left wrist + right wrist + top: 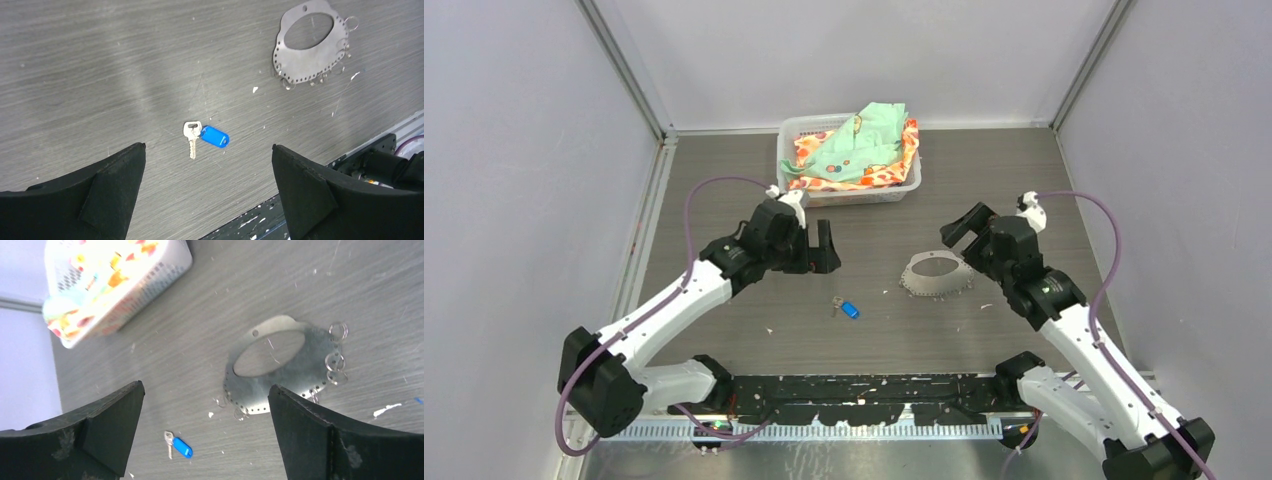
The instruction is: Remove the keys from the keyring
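**Item 1, the keys** [846, 307]: one silver key joined to a blue tag, lying flat on the table [724, 180], between the two arms. They are well apart from the keyring and touch nothing else. By how they lie, they appear already off the plate.

**Item 2, the keyring** [934, 289]: a flat grey plate with a large central hole, a perforated rim and several small silver loops. It lies flat on the table, right of the keys and just beside the right hand.

**Item 3, left hand** [821, 250]: fingers spread wide, holding nothing, raised above the table. It is the nearer hand to the keys. In the left wrist view the keys [205, 137] sit almost centred in the gap between the fingers. The key shaft points toward the camera's near edge and the tag trails off to one side. A straight descent would probably straddle them.

**Item 4, right hand** [964, 232]: fingers spread, holding nothing, raised above the far edge of the keyring [295, 380]. The keys [178, 446] lie well off to its left.

**Item 5, basket** [849, 192]: white, at the far side of the table, filled with patterned cloths [864, 150]. It has no part in the task.
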Motion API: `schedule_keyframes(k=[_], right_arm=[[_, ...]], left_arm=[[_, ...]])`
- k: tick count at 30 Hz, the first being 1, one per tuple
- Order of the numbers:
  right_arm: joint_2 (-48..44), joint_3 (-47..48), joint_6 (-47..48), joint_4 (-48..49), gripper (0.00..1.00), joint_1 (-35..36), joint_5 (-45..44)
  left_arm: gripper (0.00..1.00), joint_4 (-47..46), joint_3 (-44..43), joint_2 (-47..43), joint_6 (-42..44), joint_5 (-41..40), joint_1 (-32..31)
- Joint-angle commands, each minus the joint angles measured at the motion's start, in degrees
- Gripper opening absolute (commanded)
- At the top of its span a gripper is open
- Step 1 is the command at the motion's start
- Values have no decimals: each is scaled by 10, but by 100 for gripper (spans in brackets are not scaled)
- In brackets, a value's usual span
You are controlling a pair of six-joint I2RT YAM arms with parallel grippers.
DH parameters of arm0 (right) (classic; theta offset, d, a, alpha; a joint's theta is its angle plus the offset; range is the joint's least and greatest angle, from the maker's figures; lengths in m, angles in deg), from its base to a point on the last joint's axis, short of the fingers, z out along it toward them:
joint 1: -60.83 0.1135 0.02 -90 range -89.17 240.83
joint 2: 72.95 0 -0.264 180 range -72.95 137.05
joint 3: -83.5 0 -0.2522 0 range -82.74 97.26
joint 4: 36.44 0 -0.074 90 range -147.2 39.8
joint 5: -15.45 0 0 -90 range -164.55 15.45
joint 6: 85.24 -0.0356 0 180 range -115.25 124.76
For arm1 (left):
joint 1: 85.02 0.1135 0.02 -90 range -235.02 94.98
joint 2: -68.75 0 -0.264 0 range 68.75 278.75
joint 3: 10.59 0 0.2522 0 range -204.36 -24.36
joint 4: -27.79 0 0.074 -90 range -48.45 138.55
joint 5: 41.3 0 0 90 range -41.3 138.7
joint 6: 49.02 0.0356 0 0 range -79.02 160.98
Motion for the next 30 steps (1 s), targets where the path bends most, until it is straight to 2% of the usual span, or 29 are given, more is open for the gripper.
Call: schedule_keyframes(k=[1,12,30], right_arm=[[-22,59,13,12,99,-2,-66],[7,136,59,29,100,-2,-65],[53,152,66,61,99,-2,-51]], left_arm=[[97,51,-66,7,5,-31,4],[100,113,-176,22,26,-112,4],[100,138,-203,37,40,-146,4]])
